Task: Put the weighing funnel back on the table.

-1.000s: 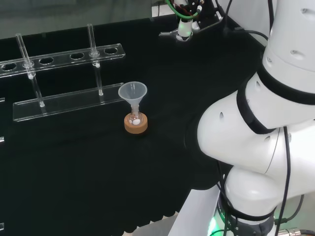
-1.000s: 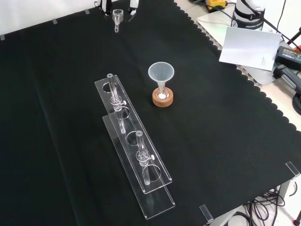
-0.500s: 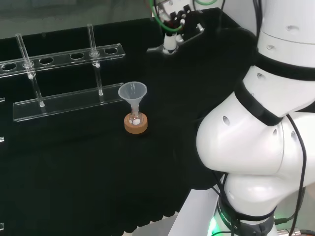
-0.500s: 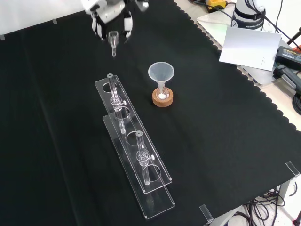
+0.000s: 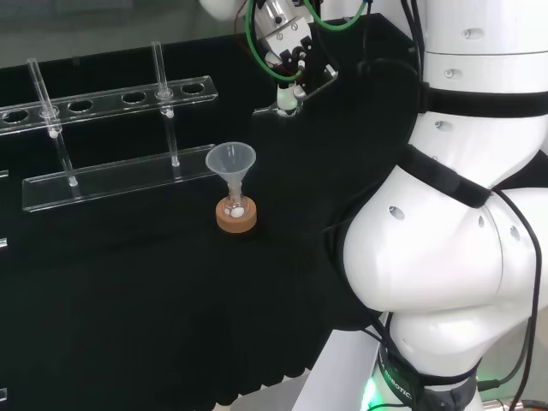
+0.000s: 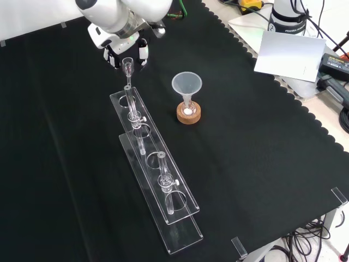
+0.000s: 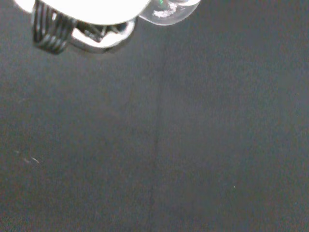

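The weighing funnel (image 6: pixel 128 66) is a small clear piece with a short stem, pinched between the fingers of the hand (image 6: pixel 124 45) above the cloth. In the front view it hangs just beyond the far end of the tube rack (image 6: pixel 173 210). In the head view the hand (image 5: pixel 287 47) holds the weighing funnel (image 5: pixel 281 108) behind and to the right of the big funnel (image 5: pixel 231 161). In the wrist view a blurred white part of the hand (image 7: pixel 82 9) and a bit of clear glass (image 7: pixel 166 10) show over bare black cloth.
The big funnel (image 6: pixel 187 84) stands in a small flask on a cork ring (image 6: pixel 188 114). The clear rack (image 5: pixel 111 181) carries upright tubes (image 5: pixel 161 68). White paper (image 6: pixel 286 54) and cables lie off the cloth's right edge in the front view. The arm's white links (image 5: pixel 445 257) stand at the head view's right.
The hand has carried the weighing funnel from the cloth's far edge towards the rack: left in the head view, lower in the front view. The arm's links swung with it.
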Robot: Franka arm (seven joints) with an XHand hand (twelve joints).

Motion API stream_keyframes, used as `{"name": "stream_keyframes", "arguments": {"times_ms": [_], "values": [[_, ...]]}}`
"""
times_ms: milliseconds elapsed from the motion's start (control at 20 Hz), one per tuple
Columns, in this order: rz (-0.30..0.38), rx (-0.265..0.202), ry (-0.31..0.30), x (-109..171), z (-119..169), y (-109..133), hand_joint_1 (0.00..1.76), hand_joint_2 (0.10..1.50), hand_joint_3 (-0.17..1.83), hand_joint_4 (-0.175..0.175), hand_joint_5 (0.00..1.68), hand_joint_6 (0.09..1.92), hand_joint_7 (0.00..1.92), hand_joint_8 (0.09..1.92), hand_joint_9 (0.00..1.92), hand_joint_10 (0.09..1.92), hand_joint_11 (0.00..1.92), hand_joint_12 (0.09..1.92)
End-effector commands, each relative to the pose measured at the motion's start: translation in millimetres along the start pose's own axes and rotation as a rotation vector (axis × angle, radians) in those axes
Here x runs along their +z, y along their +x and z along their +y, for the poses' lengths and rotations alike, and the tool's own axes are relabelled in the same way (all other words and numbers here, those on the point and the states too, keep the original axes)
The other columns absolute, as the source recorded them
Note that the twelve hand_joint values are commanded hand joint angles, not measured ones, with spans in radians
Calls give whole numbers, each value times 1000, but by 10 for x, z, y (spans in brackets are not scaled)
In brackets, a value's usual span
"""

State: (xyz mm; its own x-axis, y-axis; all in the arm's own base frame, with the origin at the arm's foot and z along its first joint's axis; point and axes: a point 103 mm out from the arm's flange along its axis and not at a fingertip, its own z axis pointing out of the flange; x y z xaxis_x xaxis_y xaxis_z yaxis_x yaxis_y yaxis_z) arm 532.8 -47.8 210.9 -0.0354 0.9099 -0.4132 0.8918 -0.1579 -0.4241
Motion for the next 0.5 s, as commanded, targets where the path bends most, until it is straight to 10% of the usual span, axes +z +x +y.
{"name": "stream_keyframes", "arguments": {"times_ms": [50,500], "values": [[-4,9,-12,219,61,109,1157,633,599,175,1450,308,879,562,1302,87,1093,858],[21,0,-16,465,169,272,1157,634,600,175,1448,313,880,563,1300,87,1093,857]]}}
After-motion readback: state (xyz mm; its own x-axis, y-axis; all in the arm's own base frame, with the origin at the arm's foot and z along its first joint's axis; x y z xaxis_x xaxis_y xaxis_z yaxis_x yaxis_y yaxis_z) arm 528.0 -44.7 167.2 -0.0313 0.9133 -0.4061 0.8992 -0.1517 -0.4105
